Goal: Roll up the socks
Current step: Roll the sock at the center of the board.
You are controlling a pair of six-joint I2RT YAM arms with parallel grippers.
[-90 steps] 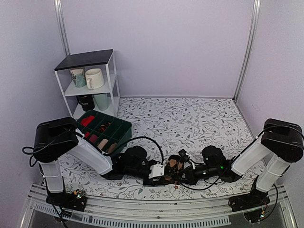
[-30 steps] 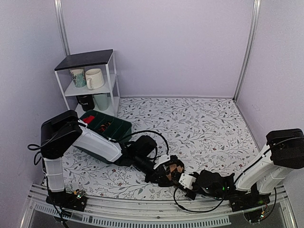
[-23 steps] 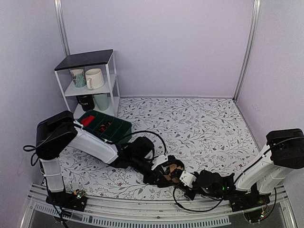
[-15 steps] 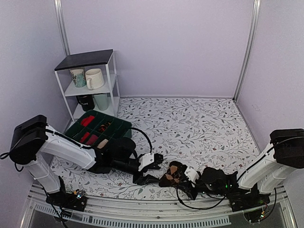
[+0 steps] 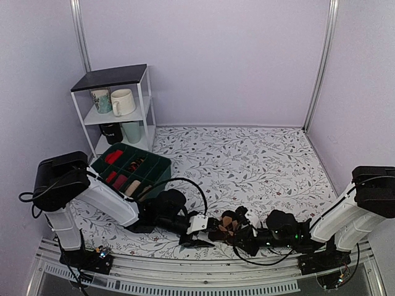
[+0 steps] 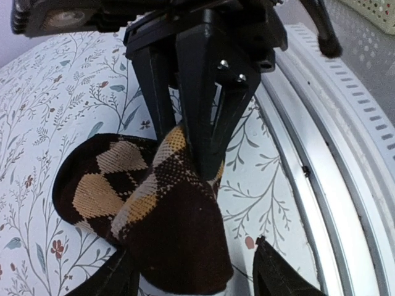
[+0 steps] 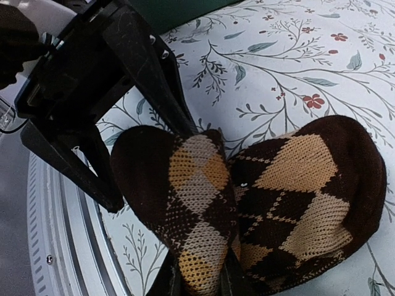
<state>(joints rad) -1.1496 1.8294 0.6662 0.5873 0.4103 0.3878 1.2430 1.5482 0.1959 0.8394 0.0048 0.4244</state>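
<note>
Pinching argyle sock [image 7: 290, 179], right end effector [image 7: 199, 280] clamped; left end effector [image 6: 194, 277] spread apart, straddling it.

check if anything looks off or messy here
Nothing spilled or damaged. The socks are a loose, lopsided bundle, not a tight roll, lying close to the near rail; the right end effector pinches one fold, the left end effector is open around them.

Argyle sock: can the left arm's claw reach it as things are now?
Probably yes. The left claw is open, its jaws on either side of the argyle sock, with the sock's end between them. The right claw pinches the sock from the opposite side.
</note>
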